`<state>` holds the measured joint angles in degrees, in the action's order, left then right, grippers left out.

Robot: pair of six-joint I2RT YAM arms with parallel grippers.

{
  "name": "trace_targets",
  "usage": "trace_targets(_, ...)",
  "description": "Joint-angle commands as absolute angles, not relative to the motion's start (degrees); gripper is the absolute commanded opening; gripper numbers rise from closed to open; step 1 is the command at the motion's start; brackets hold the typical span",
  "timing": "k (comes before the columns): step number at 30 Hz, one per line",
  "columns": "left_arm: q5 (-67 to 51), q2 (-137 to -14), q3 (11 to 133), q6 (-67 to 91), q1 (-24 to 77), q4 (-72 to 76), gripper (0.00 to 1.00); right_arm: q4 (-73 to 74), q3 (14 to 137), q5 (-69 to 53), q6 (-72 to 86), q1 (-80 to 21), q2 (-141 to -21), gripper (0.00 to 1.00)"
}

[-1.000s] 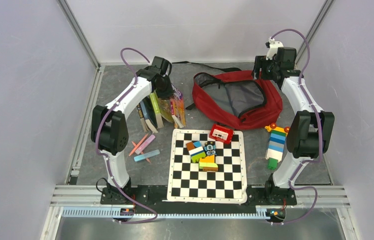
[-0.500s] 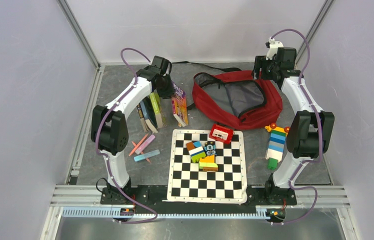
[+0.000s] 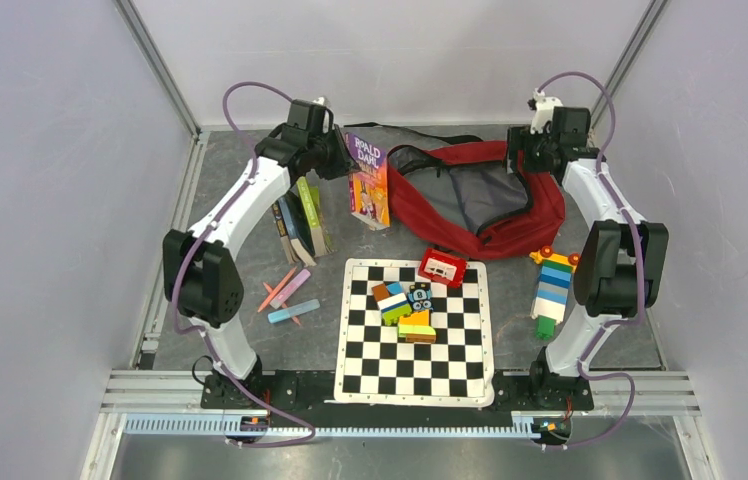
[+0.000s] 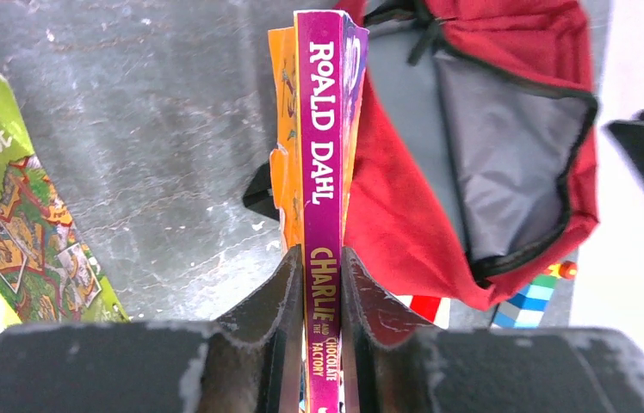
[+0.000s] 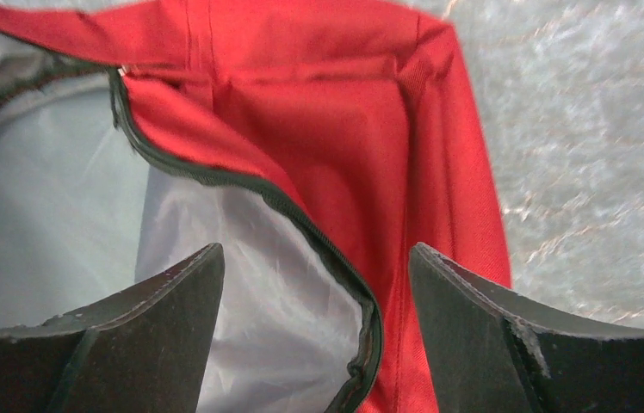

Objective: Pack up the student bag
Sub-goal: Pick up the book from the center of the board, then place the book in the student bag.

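My left claw (image 4: 323,258) is pinched on the book (image 4: 325,129): the left wrist view shows its purple spine, lettered ROALD DAHL, clamped between both fingers with an orange cover edge just beside it. The top view does not resolve this grip. It shows only the book's front cover, tilted, just left of the student bag (image 3: 490,205), and whether the book clears the table (image 3: 240,170) cannot be told. The student bag lies at the far centre-right of the table, mouth open and grey lining exposed. My right claw (image 5: 314,258) is spread wide. Only the right wrist view shows that its fingers straddle the bag's black zipper rim, one finger over the grey lining and the other over the red outer fabric, with nothing pinched. In the top view this claw is merely seen over the bag's far right corner. The left wrist view shows a green book (image 4: 9,215) standing to the left. The top view alone shows the remaining books (image 3: 300,225) leaning beside my left arm, markers (image 3: 288,295) nearer, a checkered mat (image 3: 415,350) carrying a red toy box (image 3: 442,267) and coloured blocks (image 3: 405,308), and a block tower (image 3: 553,285) right of the mat.
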<state>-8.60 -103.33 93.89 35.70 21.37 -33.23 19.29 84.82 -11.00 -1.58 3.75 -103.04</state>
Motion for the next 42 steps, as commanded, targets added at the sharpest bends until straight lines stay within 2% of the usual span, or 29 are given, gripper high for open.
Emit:
trace_targets(1, -12.2, -97.1, 97.6, 36.6, 21.5, -28.6, 0.02, 18.8, 80.6, -12.8, -1.4, 5.3, -101.5, 0.83)
trace_targets(9, -19.2, -100.1, 104.1, 43.1, 23.4, -27.9, 0.02, 15.1, 74.8, -18.5, -0.4, 8.3, -102.7, 0.80)
trace_targets(13, -22.0, -101.7, 103.5, 47.3, 25.8, -20.7, 0.02, 15.1, 75.5, -18.8, -0.7, 8.3, -104.9, 0.71)
trace_targets(15, -23.3, -103.4, 103.2, 50.5, 26.8, -16.2, 0.02, 15.1, 76.0, -18.8, -0.9, 8.4, -105.5, 0.58)
trace_targets(17, -24.4, -105.7, 103.7, 52.5, 27.5, -12.3, 0.02, 15.1, 76.7, -18.4, -0.9, 8.4, -105.0, 0.34)
trace_targets(19, -23.8, -107.5, 103.6, 54.5, 28.1, -7.3, 0.02, 15.1, 77.4, -17.1, -0.5, 8.4, -103.7, 0.13)
trace_targets(21, -24.3, -109.5, 103.7, 58.2, 28.3, -1.7, 0.02, 15.1, 77.9, -15.6, -0.4, 8.4, -102.2, 0.00)
trace_targets(33, -24.1, -117.5, 94.2, 64.3, 29.2, 18.8, 0.02, 16.2, 84.2, -8.4, 5.5, 8.4, -94.1, 0.00)
trace_targets(42, -21.6, -121.1, 91.8, 62.3, 29.6, 16.2, 0.02, 17.1, 90.9, -11.4, 10.2, 8.3, -93.6, 0.00)
